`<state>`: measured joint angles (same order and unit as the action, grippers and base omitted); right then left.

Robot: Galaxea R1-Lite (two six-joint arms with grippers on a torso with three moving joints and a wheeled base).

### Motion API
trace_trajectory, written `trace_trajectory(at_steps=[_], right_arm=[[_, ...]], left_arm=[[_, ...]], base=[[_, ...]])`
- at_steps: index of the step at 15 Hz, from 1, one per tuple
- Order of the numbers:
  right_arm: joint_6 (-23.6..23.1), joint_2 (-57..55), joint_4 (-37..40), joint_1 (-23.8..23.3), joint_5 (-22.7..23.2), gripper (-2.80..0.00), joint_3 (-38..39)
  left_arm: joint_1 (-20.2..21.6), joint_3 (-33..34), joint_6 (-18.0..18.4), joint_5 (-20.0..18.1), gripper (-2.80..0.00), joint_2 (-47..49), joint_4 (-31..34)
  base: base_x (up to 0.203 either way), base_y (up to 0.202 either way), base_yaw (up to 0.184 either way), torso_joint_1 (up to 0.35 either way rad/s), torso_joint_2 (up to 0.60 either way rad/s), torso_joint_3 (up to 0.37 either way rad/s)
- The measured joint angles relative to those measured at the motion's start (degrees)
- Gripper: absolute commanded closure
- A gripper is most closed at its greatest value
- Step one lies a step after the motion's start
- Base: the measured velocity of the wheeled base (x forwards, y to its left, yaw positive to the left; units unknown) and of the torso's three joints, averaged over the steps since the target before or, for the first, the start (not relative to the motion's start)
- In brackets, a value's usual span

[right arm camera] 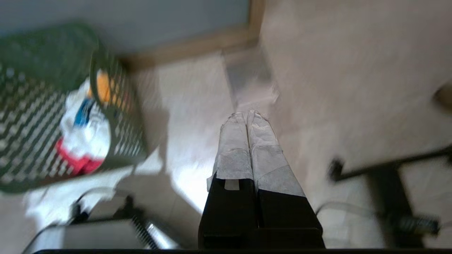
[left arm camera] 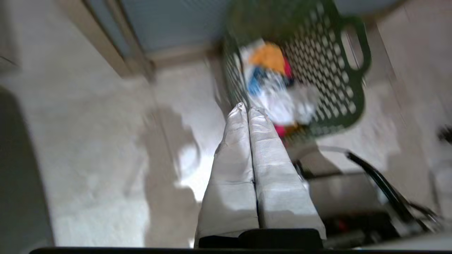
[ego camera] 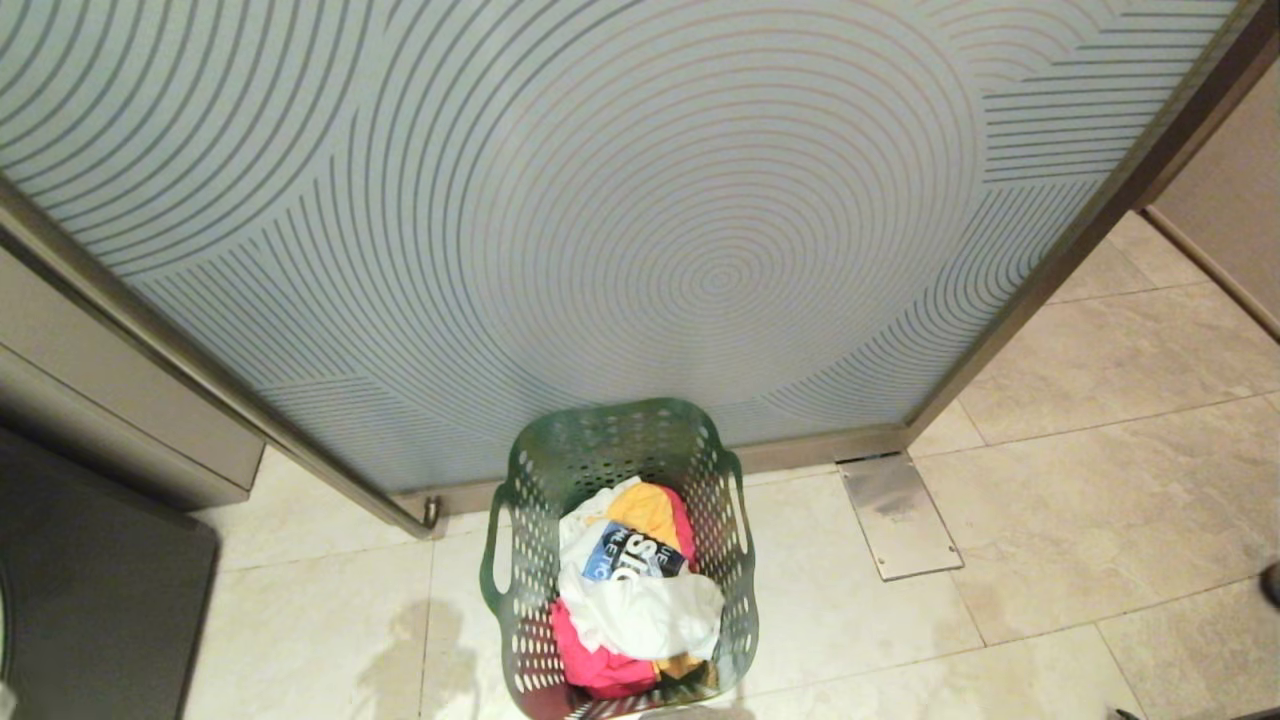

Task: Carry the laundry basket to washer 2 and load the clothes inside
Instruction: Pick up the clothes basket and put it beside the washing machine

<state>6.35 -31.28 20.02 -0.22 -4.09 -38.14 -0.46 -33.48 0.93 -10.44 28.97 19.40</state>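
While both arms stay out of the head view, each wrist view shows its own end effector pointing down at the tiled floor (ego camera: 1050, 420). The left end effector (left arm camera: 248, 110) has its white-wrapped fingers (left arm camera: 233, 141) pressed flat together with nothing between them, and its tips sit just beside the near corner of the laundry basket (left arm camera: 328, 46). The right end effector (right arm camera: 247, 114) is likewise closed tight and empty, over bare tile on the basket's other side, apart from it.

The laundry basket (ego camera: 520, 540) stands on the floor directly in front of the robot, its far end close to the foot of a frosted glass door (ego camera: 620, 220) patterned with concentric rings. Inside lie the clothes (ego camera: 635, 590): a white printed garment on top, a yellow-orange one behind it, a pink-red one nearest. A metal floor plate (ego camera: 898, 515) lies right of the basket.
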Motion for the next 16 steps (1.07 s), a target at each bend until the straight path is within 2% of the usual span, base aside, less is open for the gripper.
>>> trace_trajectory(at_steps=[1, 2, 3, 4, 5, 8, 12, 14, 16], right_arm=[[1.65, -5.82, 0.23, 0.01, 1.49, 0.0, -1.57], [3.0, -11.92, -0.3, 0.21, 3.01, 0.0, -2.67], [4.13, -18.21, -1.99, 0.86, 4.15, 0.0, -3.64], [4.95, -24.36, -4.73, 1.86, 4.86, -0.32, -4.31], [5.68, -29.73, -7.94, 2.95, 5.36, -2.8, -4.91], [9.41, -43.73, -16.56, 7.91, 6.5, -2.8, -8.36], [22.35, -56.57, -17.41, 17.34, 6.7, -2.8, -16.8], [27.84, -60.37, -16.19, 20.19, 7.41, -2.8, -17.8], [29.2, -64.49, -16.03, 21.16, 10.52, -2.8, -18.86]], left_arm=[[-0.47, -1.87, 0.0, -1.96, 0.0, 5.83, 0.98], [-1.17, -3.55, -0.02, -3.73, -2.8, 11.96, 1.69], [-1.85, -5.15, -0.07, -4.98, -2.8, 18.12, 2.17], [-2.66, -6.81, -0.32, -5.31, -2.8, 23.78, 2.45], [-3.88, -8.71, -1.12, -4.65, -2.8, 28.35, 2.39], [-8.05, -12.22, -5.05, 0.89, -2.8, 39.5, -0.17], [-10.65, -11.35, -6.0, 11.22, -2.8, 48.24, -5.35], [-11.03, -9.8, -7.84, 13.38, -2.8, 49.4, -5.54], [-11.36, -9.09, -8.94, 13.27, -2.8, 50.36, -5.6]], base=[[0.0, 0.0, 0.0, 0.0, 0.0, 0.0], [0.0, 0.0, 0.0, 0.0, 0.0, 0.0], [0.0, 0.0, 0.0, 0.0, 0.0, 0.0], [0.0, 0.0, 0.0, 0.0, 0.0, 0.0], [0.0, 0.0, 0.0, 0.0, 0.0, 0.0], [0.0, 0.0, 0.0, 0.0, 0.0, 0.0], [0.0, 0.0, 0.0, 0.0, 0.0, 0.0], [0.0, 0.0, 0.0, 0.0, 0.0, 0.0], [0.0, 0.0, 0.0, 0.0, 0.0, 0.0]])
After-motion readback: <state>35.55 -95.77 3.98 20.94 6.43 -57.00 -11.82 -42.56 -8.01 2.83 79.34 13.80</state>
